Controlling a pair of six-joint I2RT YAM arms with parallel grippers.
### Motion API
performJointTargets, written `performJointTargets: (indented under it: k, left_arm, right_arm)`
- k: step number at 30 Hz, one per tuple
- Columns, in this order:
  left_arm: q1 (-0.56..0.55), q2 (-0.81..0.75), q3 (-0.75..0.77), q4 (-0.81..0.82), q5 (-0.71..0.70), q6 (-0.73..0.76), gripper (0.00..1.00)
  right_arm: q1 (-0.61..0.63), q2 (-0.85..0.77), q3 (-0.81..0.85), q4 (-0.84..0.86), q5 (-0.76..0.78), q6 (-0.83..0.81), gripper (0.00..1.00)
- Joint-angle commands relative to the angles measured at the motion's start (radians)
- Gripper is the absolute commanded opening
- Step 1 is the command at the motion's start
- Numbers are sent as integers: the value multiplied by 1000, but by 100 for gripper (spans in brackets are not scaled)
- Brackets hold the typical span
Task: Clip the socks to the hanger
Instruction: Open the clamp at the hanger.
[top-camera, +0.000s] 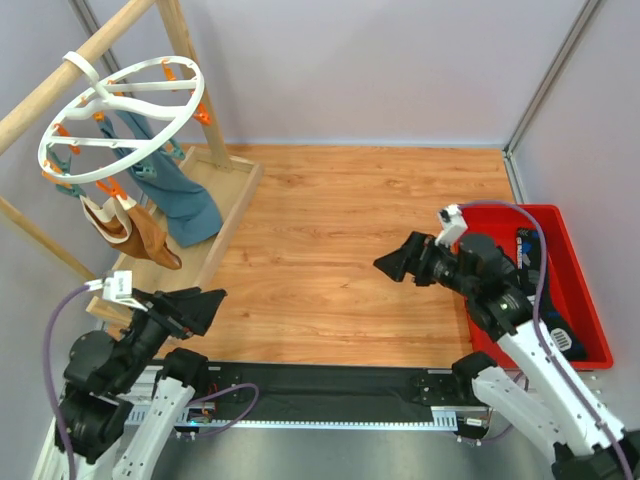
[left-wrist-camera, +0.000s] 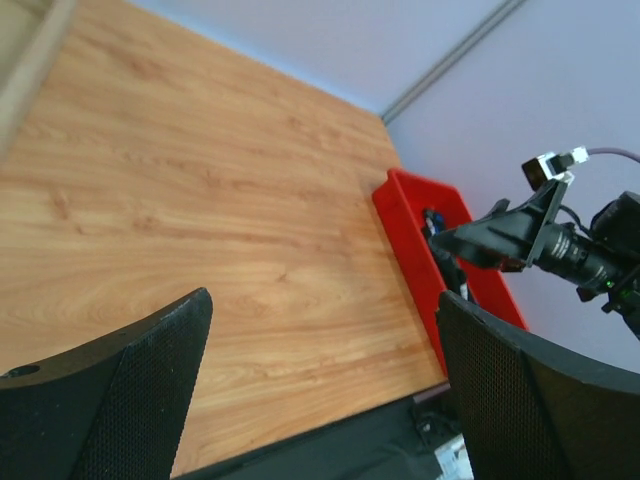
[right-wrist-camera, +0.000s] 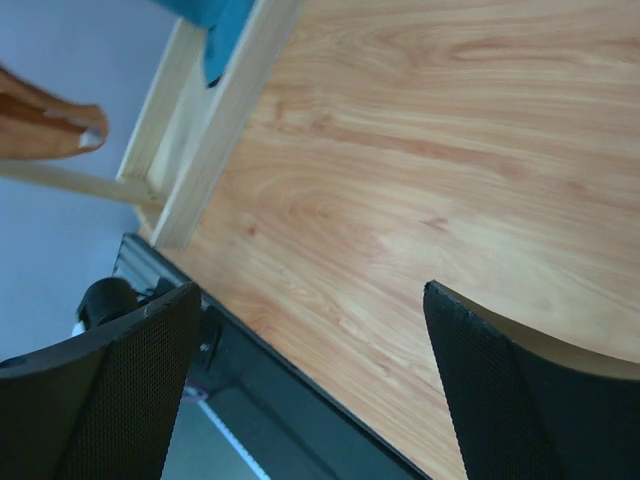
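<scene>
1. Table (top-camera: 350, 220): wood-grain top, the middle of it lying between the two arms.
2. Wooden rack (top-camera: 225, 215): set at the far left corner; a slanted pole is carried across its top.
3. Hanger (top-camera: 120, 115): white ring with spokes, hooked over the pole. Orange and teal clips are spaced round it.
4. Red tray (top-camera: 585, 290): placed at the right edge of the table, partly covered by the right arm.
5. Left gripper (top-camera: 212, 310): held above the near left of the table, jaws apart, nothing between them.
6. Right gripper (top-camera: 388, 265): held over the table just left of the tray, jaws apart, nothing gripped.
7. Teal-blue socks (top-camera: 185, 205) and tan-brown socks (top-camera: 140, 235): hung beneath the ring.
8. Black socks (top-camera: 527, 250): lying in the tray, well apart from the hanger.

Progress: judged not yet begun for the black pair. Picking up, carrying across and clipping are all left.

Obscured: most of the black pair is hidden behind the right arm. Which clips are free cannot be made out.
</scene>
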Motion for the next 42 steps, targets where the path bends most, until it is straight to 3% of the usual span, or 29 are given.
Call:
performJointTargets:
  k: [1, 6, 11, 14, 15, 17, 24, 29, 34, 39, 42]
  left_arm:
    - [5, 11, 126, -88, -104, 77, 100]
    - [5, 89, 297, -196, -261, 132, 100]
    - [5, 129, 391, -291, -368, 152, 97]
    - [5, 114, 425, -286, -428, 176, 92]
    - [5, 123, 440, -280, -439, 187, 91]
    - [5, 146, 497, -252, -447, 231, 87]
    - [5, 428, 738, -290, -404, 293, 84]
    - [5, 489, 814, -192, -287, 276, 74]
    - [5, 571, 844, -99, -174, 229, 76]
    - [5, 634, 855, -53, -172, 140, 83]
    - [5, 637, 825, -14, -172, 62, 83]
  right_arm:
    - [160, 147, 174, 247, 16, -30, 93]
    - [423, 393, 409, 407, 123, -168, 89]
    - [531, 629, 611, 600, 84, -222, 85]
    - [568, 761, 732, 700, 61, -227, 78]
    - [577, 797, 763, 727, 67, -239, 70]
    - [597, 890, 858, 749, 71, -246, 67]
    - [617, 1133, 1143, 744, 35, -295, 65]
    - [613, 1248, 1296, 709, -16, -311, 64]
    - [594, 1320, 1358, 743, -73, -263, 63]
    - [532, 1369, 1417, 761, -128, -49, 65]
    - [487, 1372, 1385, 857, -169, 115, 67]
